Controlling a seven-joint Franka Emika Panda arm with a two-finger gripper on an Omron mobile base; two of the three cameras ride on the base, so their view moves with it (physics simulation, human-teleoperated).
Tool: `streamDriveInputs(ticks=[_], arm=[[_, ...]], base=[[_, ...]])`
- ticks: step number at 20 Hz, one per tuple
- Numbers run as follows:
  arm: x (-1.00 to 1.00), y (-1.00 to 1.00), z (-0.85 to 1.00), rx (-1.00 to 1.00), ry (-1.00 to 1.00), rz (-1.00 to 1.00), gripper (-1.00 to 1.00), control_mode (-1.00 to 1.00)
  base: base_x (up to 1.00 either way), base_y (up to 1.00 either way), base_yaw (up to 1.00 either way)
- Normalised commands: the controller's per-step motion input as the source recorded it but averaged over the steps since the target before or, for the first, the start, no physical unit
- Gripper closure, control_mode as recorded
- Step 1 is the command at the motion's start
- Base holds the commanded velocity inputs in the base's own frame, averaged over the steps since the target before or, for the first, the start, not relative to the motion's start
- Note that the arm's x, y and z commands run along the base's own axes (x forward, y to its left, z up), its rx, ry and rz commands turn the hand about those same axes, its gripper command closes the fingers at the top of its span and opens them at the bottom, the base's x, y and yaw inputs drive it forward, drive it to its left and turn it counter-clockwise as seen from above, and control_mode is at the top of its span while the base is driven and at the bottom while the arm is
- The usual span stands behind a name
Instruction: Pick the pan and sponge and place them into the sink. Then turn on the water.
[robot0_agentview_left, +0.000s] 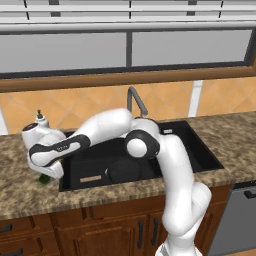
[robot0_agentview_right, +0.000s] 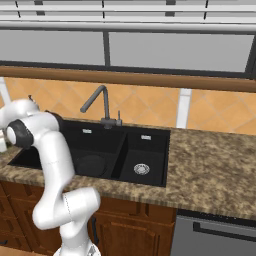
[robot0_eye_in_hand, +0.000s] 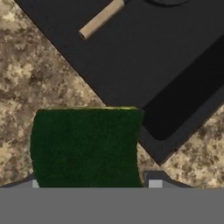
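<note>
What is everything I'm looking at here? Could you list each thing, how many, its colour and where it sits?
Shallow round black frying pan with tan wooden handle: one, black and tan, lying in the wide basin.
Flat green rectangular sponge: one, dark green, above the counter beside the sink's left end, held in the hand.
Black rectangular two-basin sink: one, black with a silver drain showing, set in the counter.
Grey metal faucet with bent spout: one, grey, behind the sink; no water running.
White soap dispenser: one, white, at the back of the counter left of the sink.
Speckled brown stone counter: one, brown, over wooden cabinets.
Hand: one, jaws either side of the sponge.
</note>
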Motion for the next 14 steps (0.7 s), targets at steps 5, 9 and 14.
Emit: streamDriveInputs(ticks=[5,9,14], arm=[[0.00,-0.97,0.00,-0.01,0.00,0.00,1.00,-1.00],[0.00,-1.00,-0.01,0.00,0.00,0.00,1.00,-1.00],[0.01,-1.00,-0.09,0.00,0.01,0.00,1.00,-1.00]], base=[[0.00,0.00,0.00],[0.00,0.00,0.00],[0.00,0.00,0.00]])
